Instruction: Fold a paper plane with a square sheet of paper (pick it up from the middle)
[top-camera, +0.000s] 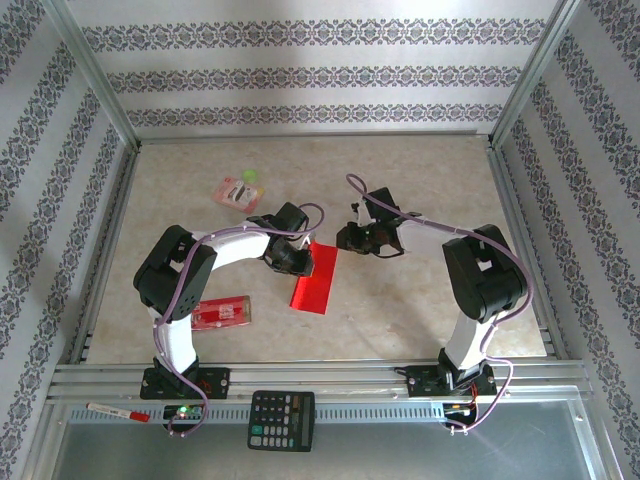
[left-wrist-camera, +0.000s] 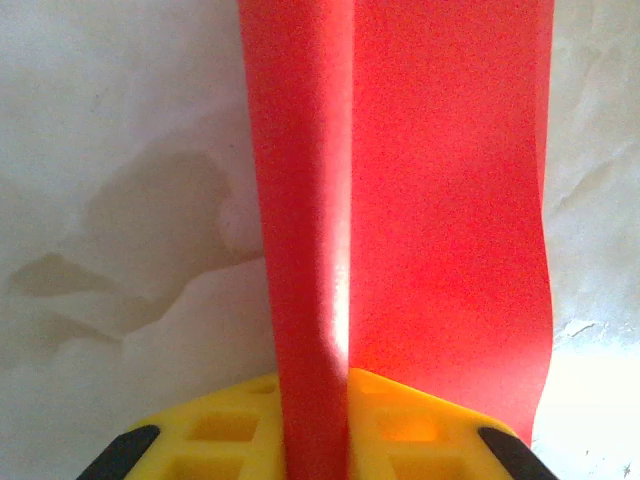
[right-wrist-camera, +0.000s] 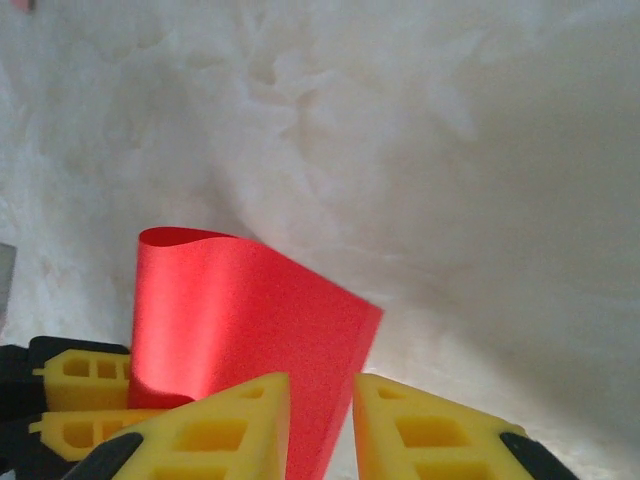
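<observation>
Our left gripper (left-wrist-camera: 315, 385) clamps the paper (left-wrist-camera: 440, 200); the right gripper (right-wrist-camera: 322, 390) gapes. We should pinch the free edge squarely, no tugging.

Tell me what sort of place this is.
Probably a robotics lab test cell: an aluminium frame encloses a tabletop, patterned wall panels box it in, and the left arm and right arm are bolted at its near edge.
</observation>
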